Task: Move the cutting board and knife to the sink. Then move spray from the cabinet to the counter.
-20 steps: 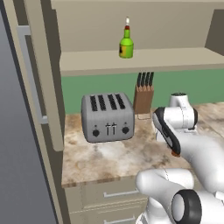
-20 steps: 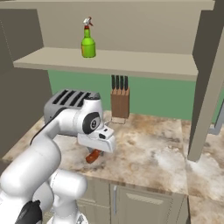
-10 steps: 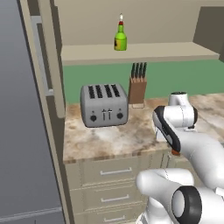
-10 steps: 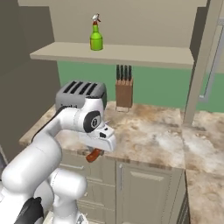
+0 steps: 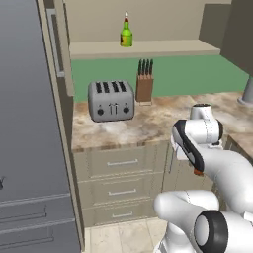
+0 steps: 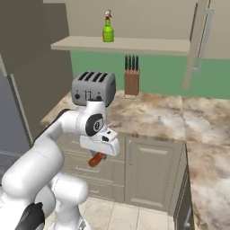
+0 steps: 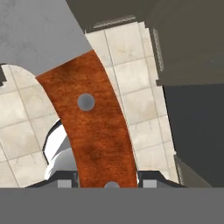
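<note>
1. While folded low ahead of the drawers, the gripper [image 6: 99, 155] is clamped on the knife [image 7: 89, 127]; in the hand view the handle sits between the two fingertips [image 7: 64, 180].
2. Arm pose: elbow bent, wrist held above counter [image 6: 157, 114] edge height, hand aimed down toward the tiled floor [image 7: 127, 57].
3. Knife long axis runs across the gripper's line of sight: reddish handle near the fingers, grey blade [image 7: 39, 30] pointing away.
4. Right base view shows just the handle end poking out under the hand; left base view shows a small orange tip [image 5: 198, 172] behind the forearm.
5. Spray [image 5: 126, 34] stands upright on the cabinet shelf [image 5: 148, 48], above the toaster [image 5: 111, 100] and knife block [image 5: 145, 81].
</note>
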You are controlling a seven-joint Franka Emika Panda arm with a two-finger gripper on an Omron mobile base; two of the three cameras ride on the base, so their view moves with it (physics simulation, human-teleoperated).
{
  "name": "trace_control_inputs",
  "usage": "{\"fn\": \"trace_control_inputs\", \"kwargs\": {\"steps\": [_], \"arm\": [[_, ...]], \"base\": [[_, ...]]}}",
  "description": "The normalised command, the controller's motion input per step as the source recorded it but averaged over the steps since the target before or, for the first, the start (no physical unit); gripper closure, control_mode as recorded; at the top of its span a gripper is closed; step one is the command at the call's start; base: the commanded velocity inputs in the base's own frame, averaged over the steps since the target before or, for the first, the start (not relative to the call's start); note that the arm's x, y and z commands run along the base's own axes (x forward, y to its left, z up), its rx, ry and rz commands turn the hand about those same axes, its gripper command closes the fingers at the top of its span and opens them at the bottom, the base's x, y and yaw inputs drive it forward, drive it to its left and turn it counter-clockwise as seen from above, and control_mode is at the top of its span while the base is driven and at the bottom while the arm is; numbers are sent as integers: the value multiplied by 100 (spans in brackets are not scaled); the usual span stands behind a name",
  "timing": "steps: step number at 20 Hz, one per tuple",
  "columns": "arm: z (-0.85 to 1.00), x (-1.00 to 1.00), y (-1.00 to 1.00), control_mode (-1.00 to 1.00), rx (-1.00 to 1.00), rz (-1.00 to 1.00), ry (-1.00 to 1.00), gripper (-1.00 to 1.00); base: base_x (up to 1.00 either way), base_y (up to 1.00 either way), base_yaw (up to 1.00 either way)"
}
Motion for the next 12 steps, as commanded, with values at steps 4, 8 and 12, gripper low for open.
{"fn": "trace_control_inputs", "kwargs": {"steps": [4, 8, 12], "arm": [[0, 0, 0, 100, 0, 0, 0, 100], [0, 0, 0, 100, 0, 0, 0, 100], [0, 0, 0, 100, 0, 0, 0, 100]], "base": [[-89, -10, -6], [-89, -10, -6], [-88, -11, -6]]}}
